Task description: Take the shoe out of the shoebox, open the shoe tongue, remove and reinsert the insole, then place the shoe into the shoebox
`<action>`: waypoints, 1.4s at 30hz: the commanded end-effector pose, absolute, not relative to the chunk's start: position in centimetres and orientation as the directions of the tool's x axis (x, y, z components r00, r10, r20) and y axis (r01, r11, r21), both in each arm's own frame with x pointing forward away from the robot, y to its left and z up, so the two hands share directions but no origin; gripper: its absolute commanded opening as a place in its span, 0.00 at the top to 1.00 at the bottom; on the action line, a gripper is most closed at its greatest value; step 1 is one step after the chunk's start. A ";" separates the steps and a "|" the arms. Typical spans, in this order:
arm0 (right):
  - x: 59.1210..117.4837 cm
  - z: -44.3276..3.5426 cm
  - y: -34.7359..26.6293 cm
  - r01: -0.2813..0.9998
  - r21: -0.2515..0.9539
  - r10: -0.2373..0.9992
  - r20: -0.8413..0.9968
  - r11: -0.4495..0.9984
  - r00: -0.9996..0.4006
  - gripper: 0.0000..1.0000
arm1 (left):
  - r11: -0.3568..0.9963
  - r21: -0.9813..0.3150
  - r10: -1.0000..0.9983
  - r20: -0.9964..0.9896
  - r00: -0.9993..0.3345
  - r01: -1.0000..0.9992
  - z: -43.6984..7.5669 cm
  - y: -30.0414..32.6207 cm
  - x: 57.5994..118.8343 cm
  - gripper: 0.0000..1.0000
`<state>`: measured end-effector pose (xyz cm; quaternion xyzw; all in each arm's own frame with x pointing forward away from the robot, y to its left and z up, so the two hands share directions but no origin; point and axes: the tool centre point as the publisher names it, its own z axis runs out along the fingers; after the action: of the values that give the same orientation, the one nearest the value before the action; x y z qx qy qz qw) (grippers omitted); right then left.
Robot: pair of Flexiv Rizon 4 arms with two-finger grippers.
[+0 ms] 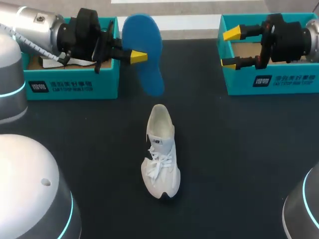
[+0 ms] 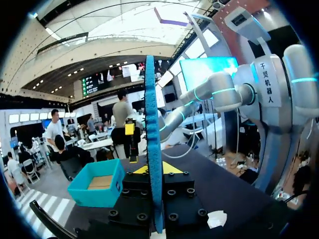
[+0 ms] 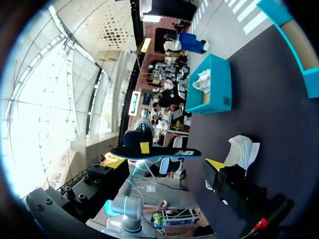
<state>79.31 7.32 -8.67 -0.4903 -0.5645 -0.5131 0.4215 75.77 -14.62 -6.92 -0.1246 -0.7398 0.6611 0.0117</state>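
the left gripper (image 2: 155, 169) pinched the flat blue foam insole (image 1: 143, 45). the right gripper (image 1: 231, 48) hung wide open by a teal cardboard shoebox (image 1: 279, 85). the white lace-up shoe (image 1: 160, 154) stood mid black table (image 1: 239, 164), room all round. the other shoebox (image 1: 75, 88) held something white.

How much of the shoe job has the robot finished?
About halfway. The white lace-up shoe sits out on the black table, and the blue foam insole is out, clamped in the left jaws. Left to do: slide the insole back in, then put the shoe into a teal cardboard shoebox.
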 end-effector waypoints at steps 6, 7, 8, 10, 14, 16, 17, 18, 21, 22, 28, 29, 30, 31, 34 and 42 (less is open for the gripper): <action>79.4 -8.8 7.5 0.986 0.166 0.120 0.979 -0.007 -0.164 0.00 | 0.279 -0.931 0.275 0.313 -0.909 -0.236 -8.7 -16.0 76.2 1.00; 79.4 -8.8 7.5 0.986 0.166 0.120 0.979 -0.007 -0.164 0.00 | 0.265 -0.928 0.265 0.331 -0.906 -0.261 -8.7 -16.0 76.2 1.00; 79.4 -8.8 7.5 0.986 0.166 0.120 0.979 -0.007 -0.164 0.00 | 0.292 -0.911 0.244 0.365 -0.898 -0.291 -8.8 -16.0 76.3 1.00; 79.4 -8.8 7.5 0.986 0.166 0.120 0.979 -0.007 -0.164 0.00 | 0.306 -0.886 0.214 0.420 -0.882 -0.348 -8.8 -15.9 76.3 1.00; 79.4 -8.8 7.5 0.986 0.166 0.120 0.979 -0.007 -0.164 0.00 | 0.323 -0.812 0.134 0.548 -0.825 -0.487 -8.9 -15.8 76.5 1.00; 79.4 -8.8 7.5 0.986 0.166 0.120 0.979 -0.007 -0.164 0.00 | 0.327 -0.762 0.104 0.617 -0.780 -0.559 -9.0 -15.8 76.6 1.00; 79.4 -8.8 7.5 0.986 0.166 0.120 0.979 -0.007 -0.164 0.00 | 0.312 -0.740 0.077 0.644 -0.761 -0.596 -9.0 -15.7 76.5 1.00; 79.4 -8.8 7.5 0.986 0.166 0.120 0.979 -0.007 -0.164 0.00 | 0.312 -0.720 0.082 0.671 -0.737 -0.620 -9.0 -15.7 76.6 1.00; 79.4 -8.8 7.5 0.986 0.166 0.120 0.979 -0.007 -0.164 0.00 | 0.275 -0.670 0.064 0.728 -0.682 -0.689 -9.2 -15.6 76.4 1.00; 79.4 -8.8 7.5 0.986 0.166 0.120 0.979 -0.007 -0.164 0.00 | 0.266 -0.663 0.062 0.736 -0.674 -0.700 -9.2 -15.6 76.4 1.00; 79.4 -8.8 7.5 0.986 0.166 0.120 0.979 -0.007 -0.164 0.00 | 0.187 -0.562 0.051 0.825 -0.563 -0.806 -9.8 -15.4 76.3 1.00; 79.4 -8.8 7.5 0.986 0.166 0.120 0.979 -0.007 -0.164 0.00 | 0.175 -0.569 0.055 0.820 -0.570 -0.803 -9.9 -15.4 76.4 1.00; 79.4 -8.8 7.5 0.986 0.166 0.120 0.979 -0.007 -0.164 0.00 | 0.175 -0.569 0.055 0.820 -0.570 -0.803 -9.9 -15.4 76.4 1.00; 79.4 -8.8 7.5 0.986 0.166 0.120 0.979 -0.007 -0.164 0.00 | 0.175 -0.569 0.055 0.820 -0.570 -0.803 -9.9 -15.4 76.4 1.00; 79.4 -8.8 7.5 0.986 0.166 0.120 0.979 -0.007 -0.164 0.00 | 0.175 -0.569 0.055 0.820 -0.570 -0.803 -9.9 -15.4 76.4 1.00; 79.4 -8.8 7.5 0.986 0.166 0.120 0.979 -0.007 -0.164 0.00 | 0.175 -0.569 0.055 0.820 -0.570 -0.803 -9.9 -15.4 76.4 1.00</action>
<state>79.31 7.33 -8.67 -0.4903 -0.5645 -0.5131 0.4215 76.55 -15.46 -9.91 0.2776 -0.6705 0.5788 0.3720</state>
